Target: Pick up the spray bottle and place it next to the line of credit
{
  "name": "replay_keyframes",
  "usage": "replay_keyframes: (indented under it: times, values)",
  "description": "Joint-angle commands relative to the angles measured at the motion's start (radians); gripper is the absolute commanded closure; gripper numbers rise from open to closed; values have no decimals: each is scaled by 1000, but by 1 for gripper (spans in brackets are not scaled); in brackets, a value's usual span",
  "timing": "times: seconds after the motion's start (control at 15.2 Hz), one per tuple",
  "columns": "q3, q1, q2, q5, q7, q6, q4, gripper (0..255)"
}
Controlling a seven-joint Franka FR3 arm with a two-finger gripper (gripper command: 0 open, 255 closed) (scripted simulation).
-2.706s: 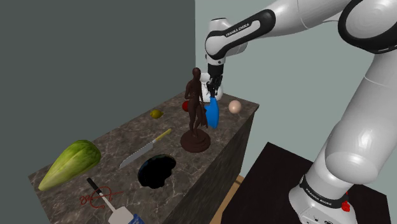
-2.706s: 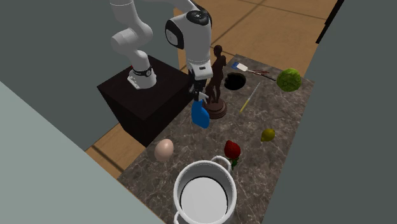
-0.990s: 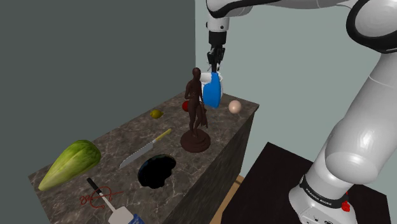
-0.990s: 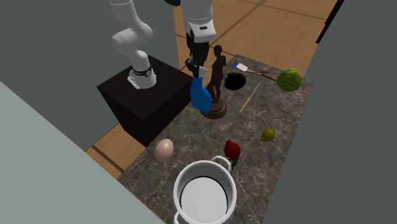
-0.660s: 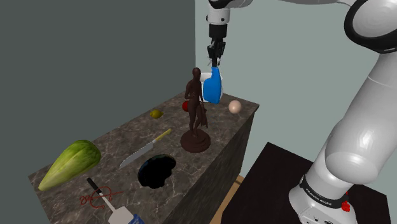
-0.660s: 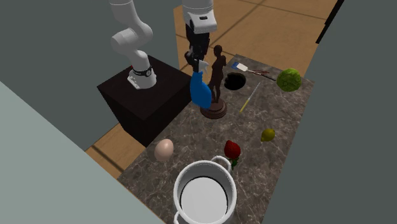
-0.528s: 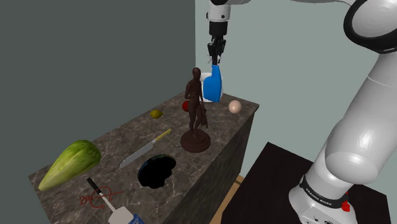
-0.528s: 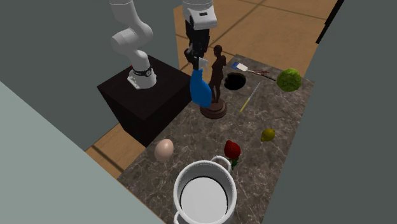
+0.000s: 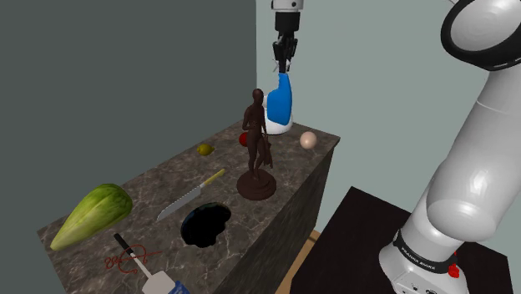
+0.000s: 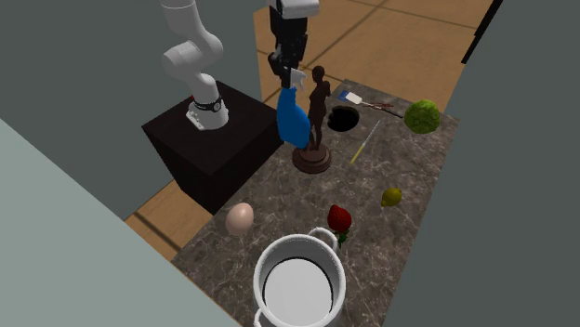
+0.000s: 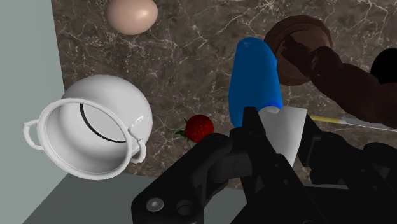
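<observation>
Shoulder view | gripper (image 9: 284, 65) clamped on the white head of the blue spray bottle (image 9: 280, 102) | bottle hangs upright, clear of the marble counter (image 9: 167, 179) | beside the brown figurine (image 9: 256, 146), near the egg (image 9: 309, 140)

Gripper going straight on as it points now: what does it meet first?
Likely the marbled countertop between the strawberry and the statue, though the blue spray bottle clasped in the gripper would touch down first. Depth is unclear.
</observation>
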Motion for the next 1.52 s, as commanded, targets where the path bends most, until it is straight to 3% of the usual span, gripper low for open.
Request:
replay_keyframes:
  times: [0.0,0.92,1.45]
  values:
    - [0,-1,14,1,0,-36,50,255]
    - [-6,-14,163,20,-9,-294,456,255]
    - [75,101,-1,-3,176,-113,112,255]
